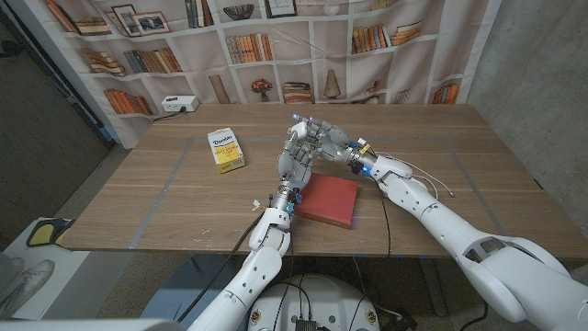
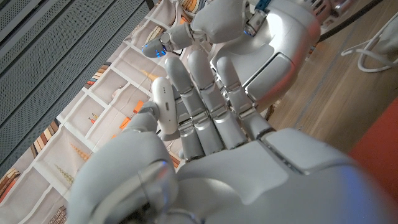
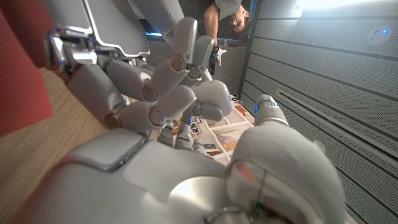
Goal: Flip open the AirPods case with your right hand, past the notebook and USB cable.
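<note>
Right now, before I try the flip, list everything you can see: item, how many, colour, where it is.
AirPods case: one, white, held up off the table between the left hand's thumb and fingers; whether the lid is open is not clear.
Notebook: one, red, flat on the table near the front edge, just below the two hands.
USB cable: one, white, on the table beside the right forearm.
Box: one, yellow and white, on the table to the left of the hands.
Power strip: one, white, at the table's far left edge.
Table: one, brown wood.
Bookshelf backdrop: one, printed, behind the table.
Person: one, partly seen in the right wrist view.
Left hand: white, raised, gripping the case.
Right hand: white, against the left hand's fingers.
</note>
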Motion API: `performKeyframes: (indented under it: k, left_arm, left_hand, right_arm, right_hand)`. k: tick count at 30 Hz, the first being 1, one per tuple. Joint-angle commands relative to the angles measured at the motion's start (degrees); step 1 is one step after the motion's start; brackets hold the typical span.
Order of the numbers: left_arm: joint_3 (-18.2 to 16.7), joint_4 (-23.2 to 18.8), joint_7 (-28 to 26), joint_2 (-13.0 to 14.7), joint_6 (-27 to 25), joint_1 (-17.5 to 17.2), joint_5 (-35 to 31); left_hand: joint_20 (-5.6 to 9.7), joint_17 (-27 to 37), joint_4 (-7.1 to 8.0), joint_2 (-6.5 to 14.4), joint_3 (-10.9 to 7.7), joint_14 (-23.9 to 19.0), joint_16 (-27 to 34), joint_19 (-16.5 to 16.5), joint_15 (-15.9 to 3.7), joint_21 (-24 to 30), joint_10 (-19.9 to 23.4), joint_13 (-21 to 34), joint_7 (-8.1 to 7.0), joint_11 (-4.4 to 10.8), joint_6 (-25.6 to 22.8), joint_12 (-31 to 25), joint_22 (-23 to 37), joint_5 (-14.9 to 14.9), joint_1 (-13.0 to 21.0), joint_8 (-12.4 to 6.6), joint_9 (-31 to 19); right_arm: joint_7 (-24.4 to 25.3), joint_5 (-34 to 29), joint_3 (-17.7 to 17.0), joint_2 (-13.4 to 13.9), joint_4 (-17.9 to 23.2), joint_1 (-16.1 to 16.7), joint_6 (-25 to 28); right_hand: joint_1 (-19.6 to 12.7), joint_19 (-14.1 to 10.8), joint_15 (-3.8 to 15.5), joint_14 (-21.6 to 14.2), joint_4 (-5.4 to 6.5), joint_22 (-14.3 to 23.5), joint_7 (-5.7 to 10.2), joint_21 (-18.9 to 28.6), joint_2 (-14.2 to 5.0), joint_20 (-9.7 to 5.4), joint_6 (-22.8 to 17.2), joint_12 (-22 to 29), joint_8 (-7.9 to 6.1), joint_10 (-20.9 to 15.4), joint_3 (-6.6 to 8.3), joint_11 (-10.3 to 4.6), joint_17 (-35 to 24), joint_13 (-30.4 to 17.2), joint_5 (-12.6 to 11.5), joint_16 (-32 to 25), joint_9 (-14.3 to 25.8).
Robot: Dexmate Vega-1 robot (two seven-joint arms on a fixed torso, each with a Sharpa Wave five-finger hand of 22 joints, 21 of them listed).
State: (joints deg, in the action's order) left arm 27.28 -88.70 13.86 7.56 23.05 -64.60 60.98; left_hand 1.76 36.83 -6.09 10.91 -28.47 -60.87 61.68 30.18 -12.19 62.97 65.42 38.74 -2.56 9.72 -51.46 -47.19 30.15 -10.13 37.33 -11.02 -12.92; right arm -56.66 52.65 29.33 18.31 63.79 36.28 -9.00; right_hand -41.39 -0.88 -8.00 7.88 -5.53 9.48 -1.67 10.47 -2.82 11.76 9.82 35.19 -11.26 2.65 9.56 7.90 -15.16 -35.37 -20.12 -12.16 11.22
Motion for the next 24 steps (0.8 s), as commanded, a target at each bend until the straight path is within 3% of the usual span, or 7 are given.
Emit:
performKeyframes:
  k: [1, 8, 24]
  left_arm:
    - [0.0, -0.3, -0.6, 0.2, 0.1, 0.2, -0.3]
    - [0.1, 0.0, 0.1, 0.5, -0.5, 0.7, -0.2]
    - [-0.5, -2.1, -1.9, 1.8, 0.8, -0.4, -2.2]
  left_hand:
    - [0.29, 0.0, 0.62, 0.2, -0.61, 0.3, 0.4, 0.0, -0.08, 0.8, -0.1, 0.0, -0.19, 0.27, -0.2, 0.0, 0.3, -0.1, 0.9, 0.12, -0.2]
    - [0.40, -0.3, 0.71, 0.2, -0.55, 0.3, 0.6, -0.3, -0.06, 1.4, 0.0, -0.4, 0.38, 0.57, -1.0, 0.3, 0.2, -0.1, 1.0, -0.13, -0.3]
    - [0.36, -0.7, 0.85, 0.1, -0.66, 0.7, 1.0, -1.0, -0.14, 2.9, -0.6, -0.4, 0.33, 0.71, -0.5, 0.6, -0.3, -0.1, 1.5, 0.18, -0.3]
  right_arm:
    - [1.9, -0.2, -0.8, 0.2, 0.1, 0.0, -0.5]
    - [4.4, -1.0, -1.3, 1.0, 1.2, 0.5, -1.3]
    - [11.6, -3.3, -2.2, 5.1, 7.4, 3.4, -2.7]
  right_hand:
    - [0.6, -0.6, 0.07, 1.1, -0.13, 0.2, -0.41, 0.4, 0.22, 0.22, 5.0, -1.1, -0.24, 1.4, -0.40, 0.56, 0.1, 0.7, 0.6, -0.1, 0.0]
    - [0.9, -0.1, 0.42, 3.2, -0.45, 0.2, -0.36, 0.1, 0.12, 0.35, 5.0, -4.3, -0.38, 4.6, -0.43, 0.53, 0.4, 2.7, 2.0, 0.3, 0.0]
    - [1.2, -0.1, 0.63, 2.2, -0.69, 0.2, -0.09, 0.1, 0.03, 0.22, 4.3, -4.8, -0.68, 1.8, -0.44, -0.05, 0.7, 4.3, 3.1, -0.4, 0.0]
